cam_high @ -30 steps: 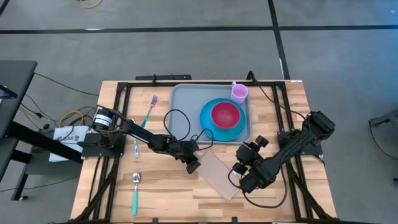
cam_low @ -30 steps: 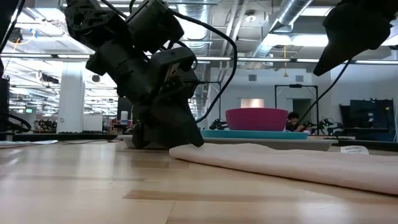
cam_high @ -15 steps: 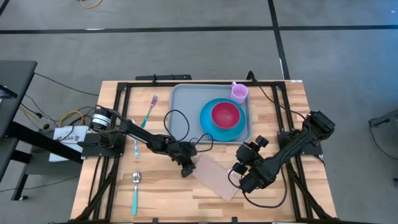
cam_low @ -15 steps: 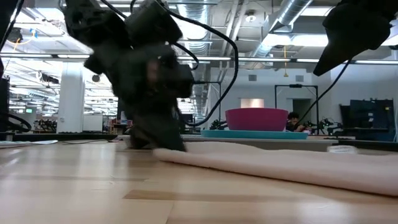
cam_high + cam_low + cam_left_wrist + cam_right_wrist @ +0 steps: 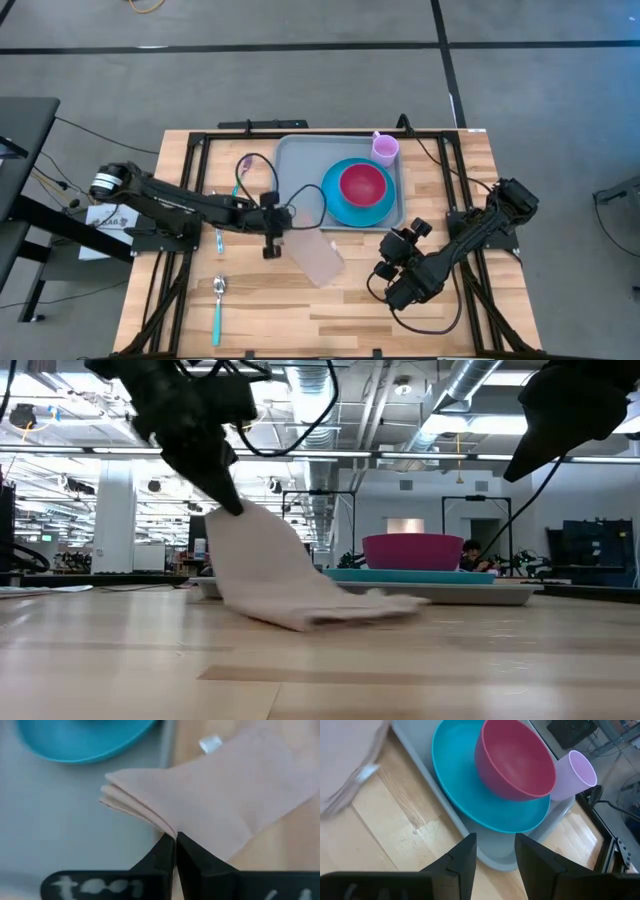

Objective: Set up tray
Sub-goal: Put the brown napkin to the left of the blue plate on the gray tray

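Note:
A tan napkin (image 5: 316, 258) lies partly on the wood table just in front of the pale grey-blue tray (image 5: 298, 190). My left gripper (image 5: 270, 246) is shut on its left end, which is raised (image 5: 232, 520). The tray holds a blue plate (image 5: 350, 205) with a red bowl (image 5: 362, 183), and a lilac cup (image 5: 385, 149) stands in its far right corner. My right gripper (image 5: 492, 855) hovers open and holds nothing, near the tray's right front corner. My left gripper pinches the napkin's edge (image 5: 172, 831) between its two shut fingers, near a corner where several folded layers fan out (image 5: 111, 795). The held end is lifted off the table. The napkin slants down from the fingers, slack, its other end (image 5: 370, 605) resting on the table.
A teal fork (image 5: 242, 178) lies left of the tray. A teal-handled spoon (image 5: 218, 305) lies near the table's front left. Black frame rails (image 5: 195, 170) run along both sides of the table. Bare wood shows along the front.
My left gripper has shut on the napkin's left end, then gone up and toward the table's left edge. The napkin has been dragged left along the table. Its held end is lifted and its other end trails on the wood.

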Tool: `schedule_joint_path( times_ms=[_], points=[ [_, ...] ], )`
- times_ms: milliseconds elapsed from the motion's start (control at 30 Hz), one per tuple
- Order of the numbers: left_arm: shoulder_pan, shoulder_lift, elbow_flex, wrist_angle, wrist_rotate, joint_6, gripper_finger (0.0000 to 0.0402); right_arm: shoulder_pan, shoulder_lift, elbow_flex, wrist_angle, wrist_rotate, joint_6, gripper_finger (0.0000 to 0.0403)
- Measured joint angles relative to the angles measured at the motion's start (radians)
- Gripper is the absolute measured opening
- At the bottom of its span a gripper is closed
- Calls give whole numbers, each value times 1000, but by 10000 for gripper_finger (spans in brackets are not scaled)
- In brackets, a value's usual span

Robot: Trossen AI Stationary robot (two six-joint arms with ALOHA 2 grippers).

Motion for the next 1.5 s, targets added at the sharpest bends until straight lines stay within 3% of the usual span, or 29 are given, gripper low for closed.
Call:
schedule_joint_path(
  times_ms=[200,300,533,767,1067,1233,1500],
  points=[
    [97,18,0,-1,-203,319,0,-1,0,0,2,0,1,129],
    [162,23,0,12,-262,401,0,-1,0,0,4,0,1,129],
    [300,22,0,87,-237,488,0,-1,0,0,5,3,-16,129],
    [430,23,0,149,-141,569,0,-1,0,0,8,3,-16,129],
    [578,138,0,288,-66,571,1,-2,0,0,10,3,-18,129],
    [611,219,0,403,-163,568,10,-7,-1,0,13,2,-25,129],
    [618,235,0,438,-164,608,54,-8,-1,0,24,2,-52,129]
  ],
)
